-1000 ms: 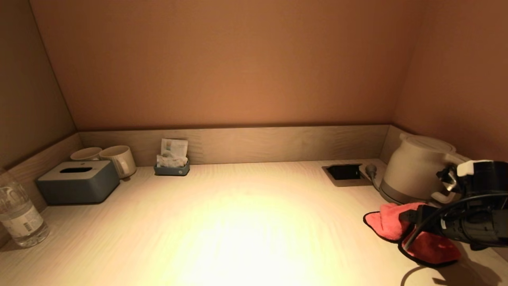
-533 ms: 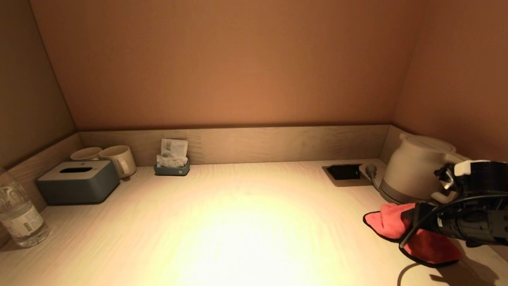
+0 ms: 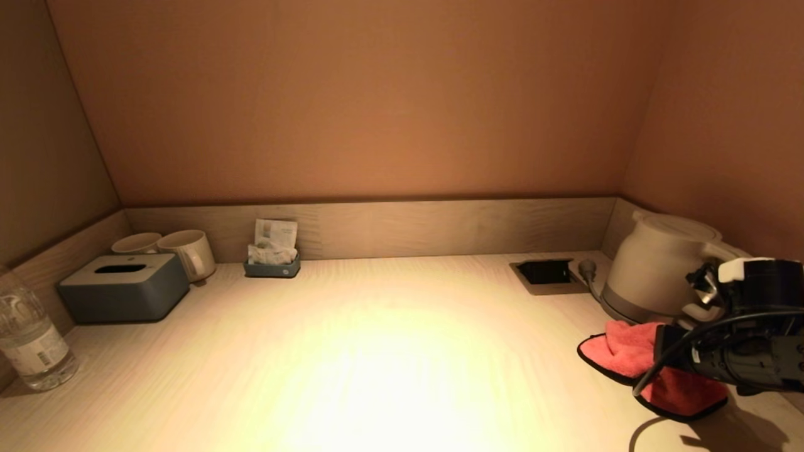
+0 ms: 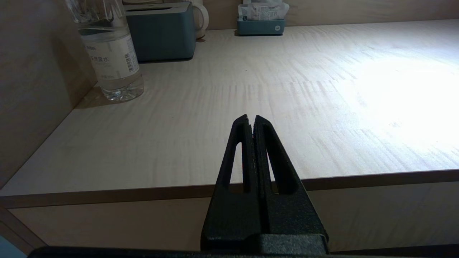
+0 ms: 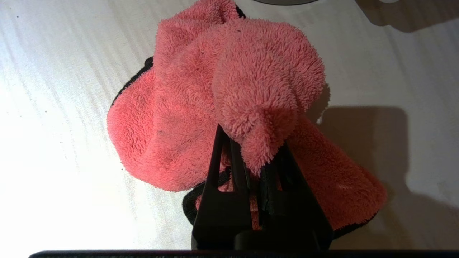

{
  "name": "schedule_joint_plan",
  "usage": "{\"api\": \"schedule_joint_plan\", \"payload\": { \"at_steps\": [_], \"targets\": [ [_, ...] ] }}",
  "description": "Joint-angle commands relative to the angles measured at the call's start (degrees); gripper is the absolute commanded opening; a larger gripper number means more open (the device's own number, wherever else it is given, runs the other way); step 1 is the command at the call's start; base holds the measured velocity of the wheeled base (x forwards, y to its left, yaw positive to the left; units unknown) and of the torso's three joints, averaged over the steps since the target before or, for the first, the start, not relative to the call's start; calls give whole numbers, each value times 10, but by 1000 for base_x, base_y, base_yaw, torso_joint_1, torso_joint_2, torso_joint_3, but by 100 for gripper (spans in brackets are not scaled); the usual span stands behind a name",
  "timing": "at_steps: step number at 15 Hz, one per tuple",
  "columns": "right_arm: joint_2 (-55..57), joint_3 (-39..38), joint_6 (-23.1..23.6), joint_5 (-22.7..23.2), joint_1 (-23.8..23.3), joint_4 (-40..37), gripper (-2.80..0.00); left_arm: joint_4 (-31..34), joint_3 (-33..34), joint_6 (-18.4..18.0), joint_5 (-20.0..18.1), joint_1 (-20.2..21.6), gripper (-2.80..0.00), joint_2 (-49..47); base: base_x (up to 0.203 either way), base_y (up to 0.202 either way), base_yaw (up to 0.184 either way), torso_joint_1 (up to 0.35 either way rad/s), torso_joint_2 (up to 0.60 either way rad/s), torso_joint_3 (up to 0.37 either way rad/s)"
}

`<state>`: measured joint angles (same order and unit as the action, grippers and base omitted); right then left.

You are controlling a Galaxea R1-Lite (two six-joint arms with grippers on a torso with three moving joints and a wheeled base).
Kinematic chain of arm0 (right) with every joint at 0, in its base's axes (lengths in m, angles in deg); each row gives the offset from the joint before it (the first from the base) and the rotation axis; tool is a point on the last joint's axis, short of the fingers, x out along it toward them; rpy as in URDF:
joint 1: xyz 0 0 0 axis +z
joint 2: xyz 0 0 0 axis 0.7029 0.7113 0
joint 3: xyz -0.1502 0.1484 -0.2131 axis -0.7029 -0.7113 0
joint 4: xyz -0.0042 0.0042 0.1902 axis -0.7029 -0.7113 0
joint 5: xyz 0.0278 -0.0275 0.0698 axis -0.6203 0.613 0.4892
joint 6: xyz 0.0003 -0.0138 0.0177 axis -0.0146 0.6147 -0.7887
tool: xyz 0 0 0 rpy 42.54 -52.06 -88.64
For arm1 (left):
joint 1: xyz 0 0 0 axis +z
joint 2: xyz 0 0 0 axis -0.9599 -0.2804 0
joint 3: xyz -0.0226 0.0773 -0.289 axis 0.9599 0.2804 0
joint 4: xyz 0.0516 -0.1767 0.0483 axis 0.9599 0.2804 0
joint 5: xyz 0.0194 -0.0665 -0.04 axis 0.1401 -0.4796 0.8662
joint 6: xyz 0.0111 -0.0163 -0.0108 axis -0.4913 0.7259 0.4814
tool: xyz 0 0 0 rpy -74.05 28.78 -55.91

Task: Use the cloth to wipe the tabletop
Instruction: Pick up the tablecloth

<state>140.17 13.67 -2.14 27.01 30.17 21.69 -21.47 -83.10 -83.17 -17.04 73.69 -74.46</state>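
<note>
The cloth (image 5: 215, 93) is a fluffy pink fleece with a black hem, bunched into a soft mound at the right end of the pale wood-grain counter (image 3: 377, 351), just in front of the rounded white kettle (image 3: 656, 270). The right end effector (image 5: 251, 157) has its 2 black fingers pinched tight on a fold of it. The left end effector (image 4: 251, 122) hangs at the counter's front edge, fingers pressed together on nothing. A grey tissue box (image 3: 122, 285), 2 mugs (image 3: 188, 251), a small tray of sachets (image 3: 272, 260) and a clear plastic water bottle (image 3: 28, 342) stand at the left.
</note>
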Motion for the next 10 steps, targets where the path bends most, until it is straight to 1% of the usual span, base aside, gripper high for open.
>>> {"api": "schedule_joint_plan", "payload": {
  "at_steps": [1, 4, 7, 9, 10],
  "targets": [
    [-2, 0, -1, 1, 0, 1, -280, 0, 0, 0, 0, -1, -280, -1, 0, 0, 0, 0, 0, 0],
    [-17, 1, -1, 3, 0, 2, -280, 0, 0, -1, 0, 0, -280, 0, 0, 0, 0, 0, 0, 0],
    [-68, 2, -3, 21, 11, 3, -280, 0, 0, 0, 0, -1, -280, -1, 0, 0, 0, 0, 0, 0],
    [-103, 3, -2, 24, 31, 2, -280, 0, 0, 0, 0, 0, -280, 0, 0, 0, 0, 0, 0, 0],
    [-133, 3, -2, 24, 50, 0, -280, 0, 0, 0, 0, 0, -280, 0, 0, 0, 0, 0, 0, 0]
  ]
}}
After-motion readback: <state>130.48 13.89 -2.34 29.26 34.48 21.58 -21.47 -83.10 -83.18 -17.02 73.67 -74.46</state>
